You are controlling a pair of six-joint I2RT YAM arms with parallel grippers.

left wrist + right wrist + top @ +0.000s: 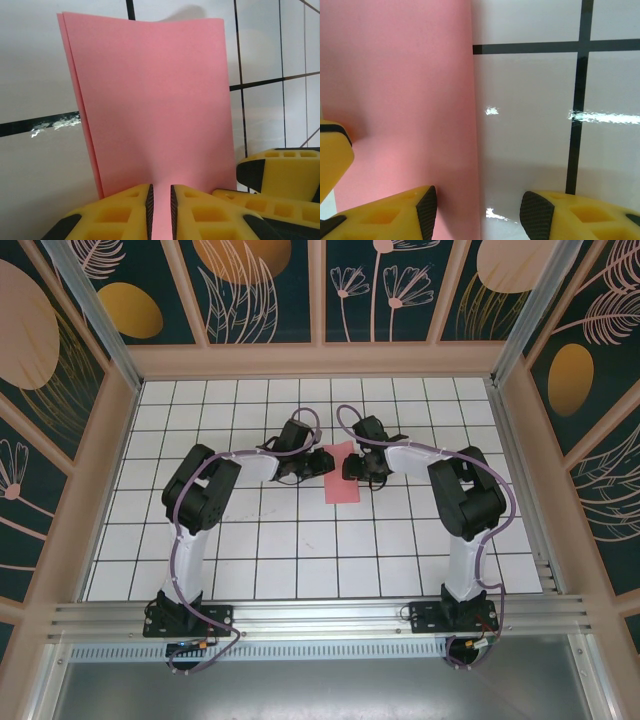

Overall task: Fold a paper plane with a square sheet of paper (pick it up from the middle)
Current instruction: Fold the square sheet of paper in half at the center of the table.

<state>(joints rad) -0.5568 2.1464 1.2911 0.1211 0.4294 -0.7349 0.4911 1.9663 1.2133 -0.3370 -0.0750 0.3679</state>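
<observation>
Left claw (160, 212) closing above folded pink paper (155, 100), right claw (477, 210) half open beside it, tiled table (300, 560).

Bright, even light from above fills all three views — small white glints sit on the glossy tiled table (530, 125), soft shadows fall beside the square sheet of paper (155, 110), and the nearest yellow fingers (210, 215) look slightly soft in focus.

folded sheet of paper (342, 473) on the table (300, 560), left gripper (322, 462) left of it, right gripper (352, 468) right of it
</observation>
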